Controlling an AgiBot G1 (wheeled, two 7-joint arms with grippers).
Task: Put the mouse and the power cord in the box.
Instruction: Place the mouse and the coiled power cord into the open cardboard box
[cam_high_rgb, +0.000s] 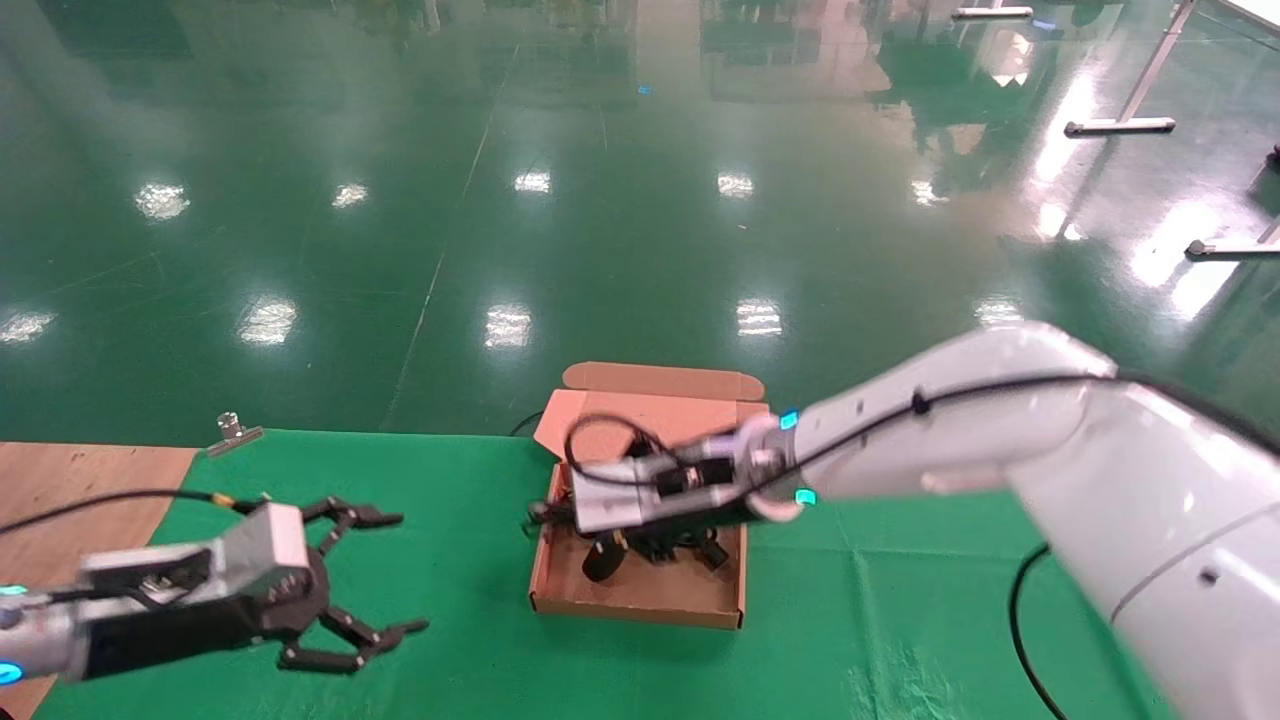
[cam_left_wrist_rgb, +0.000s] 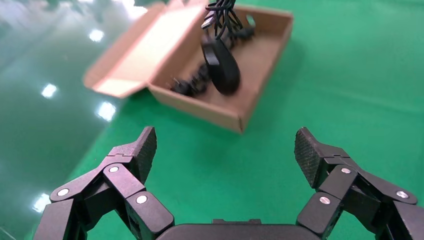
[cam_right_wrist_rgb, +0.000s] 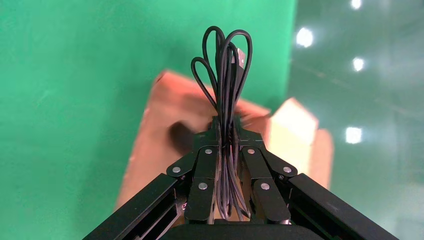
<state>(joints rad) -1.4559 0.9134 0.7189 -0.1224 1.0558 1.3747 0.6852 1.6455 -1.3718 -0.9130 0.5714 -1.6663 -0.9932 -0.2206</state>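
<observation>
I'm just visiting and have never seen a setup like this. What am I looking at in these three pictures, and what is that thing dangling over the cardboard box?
It is a two-armed robot seen by three cameras: one on its head and one on each wrist. On a green cloth stands an open cardboard box. The right gripper is shut on the bundled thin cord of the mouse, a black computer mouse hanging above the box. Dark cable, seemingly the power cord, lies inside. The left gripper waits open to the side, holding nothing.

Head cam looked down-fwd from high; box (cam_high_rgb: 640, 600) sat mid-frame. Left wrist cam, low, faced box (cam_left_wrist_rgb: 220, 107) at 12 o'clock. Right wrist cam looked close onto box (cam_right_wrist_rgb: 150, 150). All three shared it.
</observation>
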